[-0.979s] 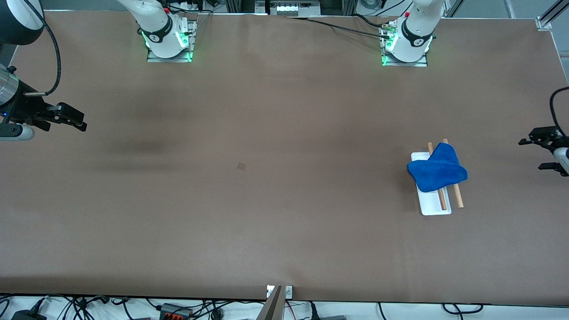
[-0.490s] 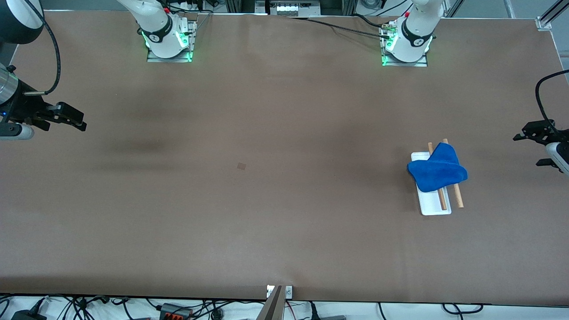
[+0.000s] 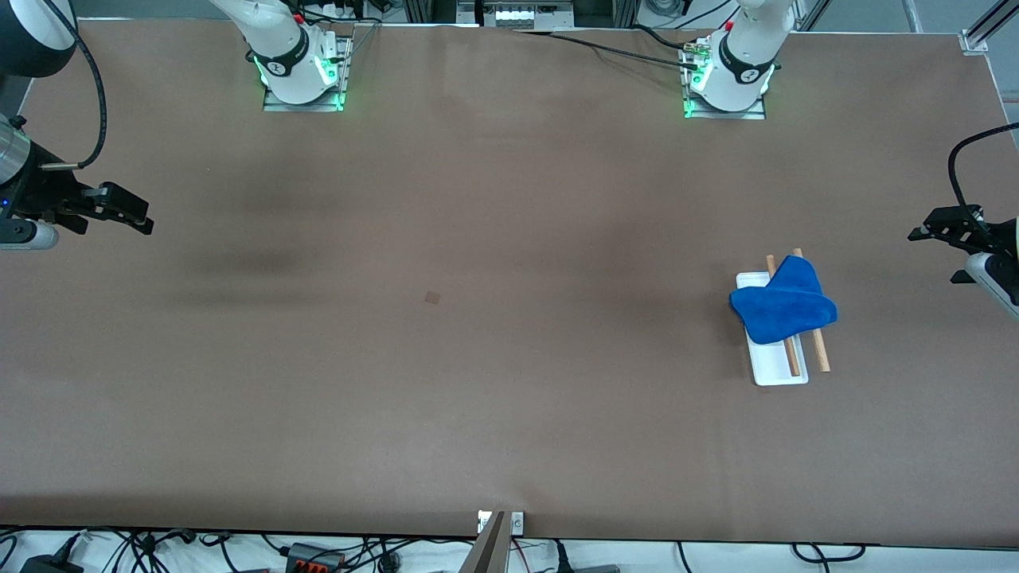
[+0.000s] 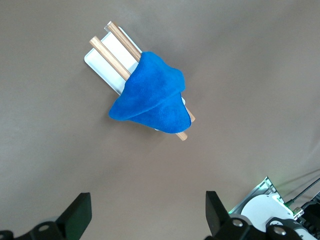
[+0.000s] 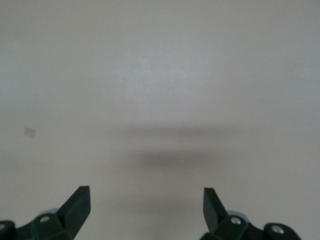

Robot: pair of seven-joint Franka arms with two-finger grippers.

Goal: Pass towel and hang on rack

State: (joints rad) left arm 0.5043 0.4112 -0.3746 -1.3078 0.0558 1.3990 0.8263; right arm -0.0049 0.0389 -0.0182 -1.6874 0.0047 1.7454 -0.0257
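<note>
Tabletop (image 3: 509, 382) of matte brown covering, smooth, running the full width; tangled cables (image 3: 159, 549) along its near edge, arm bases lit green along the top. Right gripper (image 3: 131, 213) hangs over the right arm's end of the table — black fingers (image 5: 75, 205) spread apart, holding nothing. Small pale tape square (image 3: 432, 298) near the middle. Toward the left arm's end, rack (image 3: 780, 368) — flat white rectangular base, two slim wooden rods. Towel (image 3: 784, 306), blue, plush, folded to a rough triangle, draped across both rods. Left gripper (image 3: 943, 253) over the table's edge nearby, jaws wide, empty.
</note>
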